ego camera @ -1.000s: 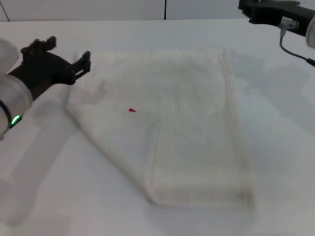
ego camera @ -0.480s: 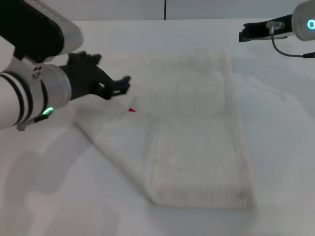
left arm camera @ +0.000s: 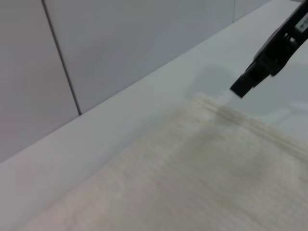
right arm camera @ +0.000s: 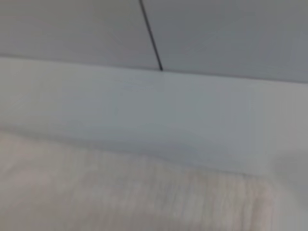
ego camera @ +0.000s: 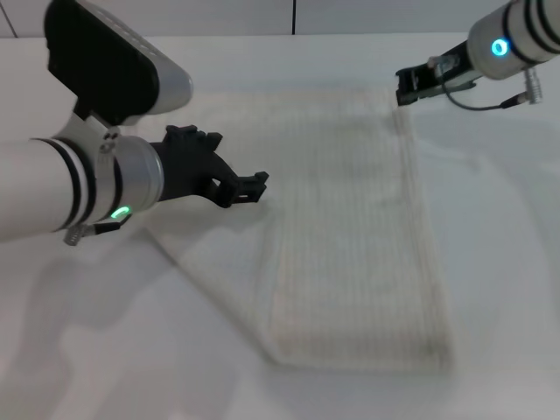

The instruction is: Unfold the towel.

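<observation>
Approach step: left gripper (ego camera: pixel 249 185), jaws parted, over the folded cream-white ribbed cloth towel (ego camera: pixel 350 236); right gripper (ego camera: pixel 407 87), aperture indiscernible, at its far corner; next, both must pinch the upper layer.

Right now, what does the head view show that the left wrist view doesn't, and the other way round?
Only the head view shows the left gripper, over the towel's left part, plus the towel's whole folded outline on the table. The left wrist view shows more of the wall panels behind the table. Both show the towel's far right corner with the right gripper at it; no view shows whether the right gripper has closed on cloth.
</observation>
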Robot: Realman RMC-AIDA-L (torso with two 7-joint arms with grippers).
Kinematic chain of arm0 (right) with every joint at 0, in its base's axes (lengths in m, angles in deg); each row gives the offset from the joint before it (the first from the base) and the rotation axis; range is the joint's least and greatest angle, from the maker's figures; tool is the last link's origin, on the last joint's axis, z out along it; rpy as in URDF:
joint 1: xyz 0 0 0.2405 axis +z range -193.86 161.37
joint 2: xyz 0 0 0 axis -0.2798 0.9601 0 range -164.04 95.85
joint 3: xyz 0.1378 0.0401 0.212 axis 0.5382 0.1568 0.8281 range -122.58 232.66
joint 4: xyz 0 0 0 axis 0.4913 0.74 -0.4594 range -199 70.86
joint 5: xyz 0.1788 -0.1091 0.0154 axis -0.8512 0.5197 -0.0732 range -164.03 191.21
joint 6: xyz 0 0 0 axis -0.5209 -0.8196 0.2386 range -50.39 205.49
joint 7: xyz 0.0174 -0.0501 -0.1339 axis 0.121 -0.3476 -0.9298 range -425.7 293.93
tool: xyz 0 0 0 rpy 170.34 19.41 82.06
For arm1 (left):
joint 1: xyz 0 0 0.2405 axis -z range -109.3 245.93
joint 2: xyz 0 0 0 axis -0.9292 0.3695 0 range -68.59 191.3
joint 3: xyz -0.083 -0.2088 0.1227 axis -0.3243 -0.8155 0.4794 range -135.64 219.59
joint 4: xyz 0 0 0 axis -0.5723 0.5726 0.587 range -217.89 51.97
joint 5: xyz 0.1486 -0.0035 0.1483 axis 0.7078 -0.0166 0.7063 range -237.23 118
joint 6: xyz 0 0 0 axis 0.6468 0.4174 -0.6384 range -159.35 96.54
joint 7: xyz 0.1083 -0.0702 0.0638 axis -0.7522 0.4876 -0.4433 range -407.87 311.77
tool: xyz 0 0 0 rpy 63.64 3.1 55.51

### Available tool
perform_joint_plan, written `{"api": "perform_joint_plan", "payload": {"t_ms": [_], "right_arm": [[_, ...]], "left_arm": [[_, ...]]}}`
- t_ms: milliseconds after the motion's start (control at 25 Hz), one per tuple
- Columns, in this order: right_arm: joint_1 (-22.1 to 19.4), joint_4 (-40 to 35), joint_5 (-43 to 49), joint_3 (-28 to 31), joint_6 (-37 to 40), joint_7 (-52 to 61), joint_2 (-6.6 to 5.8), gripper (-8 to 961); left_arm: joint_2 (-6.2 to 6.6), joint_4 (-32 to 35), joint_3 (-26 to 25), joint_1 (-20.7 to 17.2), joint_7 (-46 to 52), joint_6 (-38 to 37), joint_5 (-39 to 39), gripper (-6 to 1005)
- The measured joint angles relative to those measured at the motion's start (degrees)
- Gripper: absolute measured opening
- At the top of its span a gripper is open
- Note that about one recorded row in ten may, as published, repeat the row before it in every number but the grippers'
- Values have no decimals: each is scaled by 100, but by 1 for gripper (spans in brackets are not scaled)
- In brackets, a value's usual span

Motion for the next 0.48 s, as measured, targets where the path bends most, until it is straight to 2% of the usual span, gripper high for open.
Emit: {"api": "perform_joint_plan", "payload": {"t_ms": [200,480], "right_arm": [[250,523,92,-40,-278,-54,33,-1],[328,928,112,-101,-501,-135,63,-2]], "left_arm": [[-1,213,213,30,-3,-283,-11,808],[-15,527,456,174,4,-524,-20,808]]}}
